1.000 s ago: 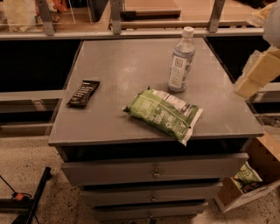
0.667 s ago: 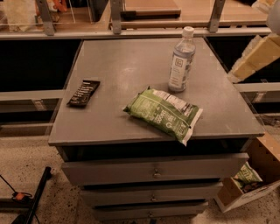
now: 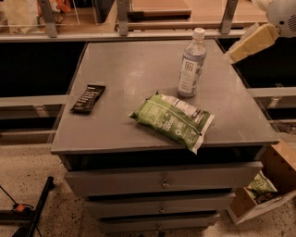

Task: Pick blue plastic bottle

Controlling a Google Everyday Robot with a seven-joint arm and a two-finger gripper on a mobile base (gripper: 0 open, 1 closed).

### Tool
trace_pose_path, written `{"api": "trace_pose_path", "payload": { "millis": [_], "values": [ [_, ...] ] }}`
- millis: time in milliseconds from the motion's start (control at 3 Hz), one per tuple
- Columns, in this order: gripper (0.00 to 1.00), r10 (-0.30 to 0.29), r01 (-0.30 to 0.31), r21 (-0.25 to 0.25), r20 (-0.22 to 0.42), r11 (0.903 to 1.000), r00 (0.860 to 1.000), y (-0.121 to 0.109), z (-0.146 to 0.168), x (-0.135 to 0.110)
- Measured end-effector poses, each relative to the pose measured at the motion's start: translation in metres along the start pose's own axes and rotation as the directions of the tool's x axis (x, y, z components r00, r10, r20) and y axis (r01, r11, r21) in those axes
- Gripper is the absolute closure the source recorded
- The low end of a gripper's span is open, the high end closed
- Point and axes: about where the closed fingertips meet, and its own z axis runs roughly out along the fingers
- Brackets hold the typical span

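The blue plastic bottle (image 3: 191, 63) stands upright at the back right of the grey cabinet top (image 3: 129, 74). It is slim, clear and pale bluish, with a white cap and a white label with a small dark logo. My gripper (image 3: 249, 44) hangs at the upper right, cream-coloured, below a white arm part (image 3: 282, 14). It is to the right of the bottle near cap height, apart from it, and holds nothing that I can see.
A green chip bag (image 3: 173, 120) lies in front of the bottle. A dark snack bar (image 3: 88, 98) lies at the left edge. Drawers (image 3: 162, 180) are below. A cardboard box (image 3: 270, 190) with a green bag sits on the floor at the right. Shelving runs behind.
My gripper has moved to the left, closer to the bottle's top. The bottle, chip bag and snack bar have not moved.
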Motion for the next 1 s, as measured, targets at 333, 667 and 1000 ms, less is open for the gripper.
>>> {"api": "trace_pose_path", "payload": {
  "millis": [333, 667, 1000],
  "values": [
    [0.0, 0.058, -0.051, -0.06, 0.117, 0.9969, 0.991, -0.009, 0.035, -0.006],
    [0.0, 0.114, -0.091, -0.138, 0.17, 0.9863, 0.979, -0.004, 0.061, -0.006],
    [0.0, 0.157, -0.113, -0.201, 0.217, 0.973, 0.963, 0.006, 0.08, -0.001]
  ]
}}
